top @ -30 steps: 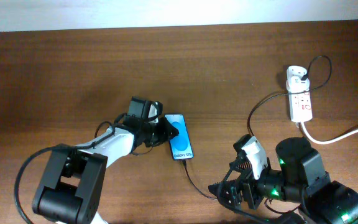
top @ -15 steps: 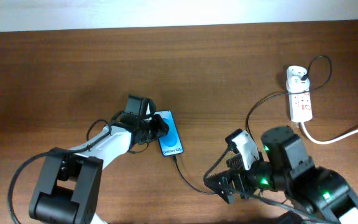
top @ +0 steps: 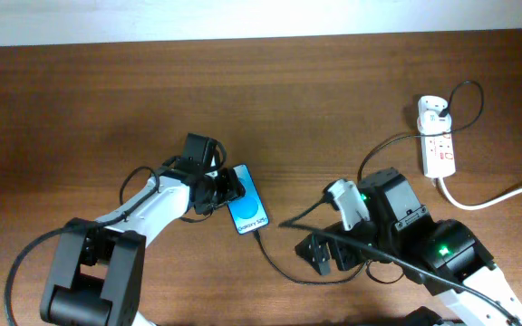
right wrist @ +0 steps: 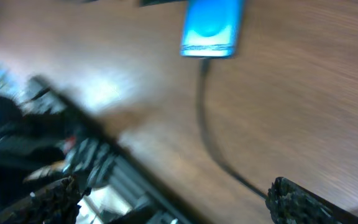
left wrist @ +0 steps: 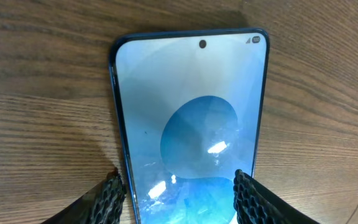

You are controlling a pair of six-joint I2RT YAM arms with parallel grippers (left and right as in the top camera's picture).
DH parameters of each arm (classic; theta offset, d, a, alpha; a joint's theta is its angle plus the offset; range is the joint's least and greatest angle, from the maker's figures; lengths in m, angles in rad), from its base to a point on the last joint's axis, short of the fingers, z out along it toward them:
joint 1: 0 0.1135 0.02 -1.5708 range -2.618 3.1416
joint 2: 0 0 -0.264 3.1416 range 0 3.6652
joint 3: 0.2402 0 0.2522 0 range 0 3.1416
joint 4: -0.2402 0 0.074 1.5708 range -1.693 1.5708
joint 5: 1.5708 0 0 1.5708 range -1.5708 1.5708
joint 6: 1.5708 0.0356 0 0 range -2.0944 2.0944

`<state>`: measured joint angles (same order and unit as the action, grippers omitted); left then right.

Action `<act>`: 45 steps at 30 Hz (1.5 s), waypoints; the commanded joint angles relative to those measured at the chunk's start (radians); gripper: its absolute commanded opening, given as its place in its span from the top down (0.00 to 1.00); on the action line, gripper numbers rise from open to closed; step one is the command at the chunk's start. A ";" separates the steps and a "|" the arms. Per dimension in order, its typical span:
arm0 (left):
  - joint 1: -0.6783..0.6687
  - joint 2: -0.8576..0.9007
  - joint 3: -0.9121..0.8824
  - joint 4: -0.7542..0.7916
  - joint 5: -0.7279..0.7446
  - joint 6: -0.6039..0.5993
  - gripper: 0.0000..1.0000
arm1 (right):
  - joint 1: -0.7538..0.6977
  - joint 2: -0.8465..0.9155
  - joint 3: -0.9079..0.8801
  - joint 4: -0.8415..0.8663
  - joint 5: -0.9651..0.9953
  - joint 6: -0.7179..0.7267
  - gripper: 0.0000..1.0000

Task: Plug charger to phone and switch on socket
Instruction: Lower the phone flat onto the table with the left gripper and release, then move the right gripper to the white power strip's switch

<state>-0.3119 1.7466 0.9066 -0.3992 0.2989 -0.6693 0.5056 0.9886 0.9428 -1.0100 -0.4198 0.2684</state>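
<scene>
Wooden table, dark brown. Phone: flat, screen up and lit blue, left of centre. Charger: black cable meets the phone's bottom edge and runs right and up to the white adapter, seated in the socket at far right. Left gripper: fingers opening over the phone, near its two long edges. Right gripper: fingers spread wide, empty, over the cable, right of the phone. Switch position: cannot tell.

Dark brown wooden table
</scene>
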 commanded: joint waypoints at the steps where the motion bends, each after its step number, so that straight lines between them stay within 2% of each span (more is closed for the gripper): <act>1: 0.051 0.055 -0.018 -0.055 0.012 0.096 0.39 | -0.003 0.000 0.016 0.033 0.330 0.185 0.01; 2: 0.074 0.029 0.012 -0.102 0.068 0.139 0.37 | -0.003 0.001 0.016 0.060 0.423 0.185 0.01; 3: 0.079 -0.033 0.034 -0.158 0.063 0.187 0.32 | -0.003 0.002 0.016 0.086 0.489 0.182 0.04; 4: 0.079 -0.095 0.035 -0.190 0.046 0.194 0.29 | -0.003 0.002 0.016 0.097 0.528 0.182 0.17; 6: 0.079 -0.299 0.035 -0.300 -0.001 0.206 0.29 | -0.003 0.002 0.016 0.101 0.533 0.236 0.55; 9: 0.079 -0.661 0.035 -0.489 -0.008 0.287 0.29 | -0.005 0.001 0.017 0.075 0.534 0.345 0.89; 10: 0.079 -0.789 0.035 -0.552 -0.011 0.314 0.29 | -0.016 0.000 0.017 0.051 0.534 0.379 0.96; 13: 0.079 -1.183 0.035 -0.686 -0.132 0.350 0.21 | -0.121 0.000 0.017 -0.009 0.537 0.404 0.96; 14: 0.079 -1.282 0.035 -0.713 -0.132 0.382 0.21 | -0.172 0.000 0.017 -0.025 0.537 0.417 0.96; 16: 0.079 -1.401 0.035 -0.747 -0.132 0.424 0.18 | -0.287 0.000 0.017 -0.063 0.537 0.425 0.96; 17: 0.079 -1.464 0.035 -0.750 -0.132 0.465 0.12 | -0.362 -0.002 0.018 -0.097 0.537 0.425 0.96; 19: 0.079 -1.531 0.035 -0.750 -0.138 0.493 0.03 | -0.490 -0.021 0.018 -0.182 0.537 0.424 0.96; 23: 0.072 -1.616 0.035 -0.764 -0.167 0.492 0.01 | -0.669 -0.054 0.018 -0.293 0.537 0.420 0.96; 27: 0.053 -1.729 0.035 -0.780 -0.166 0.492 0.01 | -0.689 -0.054 0.018 -0.320 0.531 0.394 0.96; 31: 0.011 -1.741 0.044 -0.784 -0.174 0.492 0.01 | -0.689 -0.054 0.018 -0.337 0.502 0.394 0.96; 33: 0.011 -1.741 0.030 -0.735 -0.192 0.492 0.01 | -0.689 -0.054 0.019 -0.328 0.499 0.394 0.96; 35: 0.012 -1.741 -0.043 -0.608 -0.193 0.492 0.01 | -0.689 -0.054 0.019 -0.303 0.499 0.394 0.96; 37: 0.011 -1.740 -0.244 -0.385 -0.298 0.492 0.01 | -0.689 -0.054 0.019 -0.247 0.500 0.394 0.96; 38: 0.011 -1.740 -0.330 -0.350 -0.352 0.491 0.01 | -0.689 -0.054 0.019 -0.206 0.504 0.394 0.91; 42: 0.011 -1.740 -0.640 -0.118 -0.367 0.491 0.01 | -0.689 -0.016 0.018 -0.042 0.504 0.394 0.91; 45: 0.011 -1.740 -0.758 0.056 -0.373 0.492 0.01 | -0.690 0.053 0.018 0.006 0.515 0.394 0.96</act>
<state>-0.2962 0.0139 0.2131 -0.4335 -0.0525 -0.1936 -0.1772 0.9985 0.9539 -1.0271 0.0818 0.6697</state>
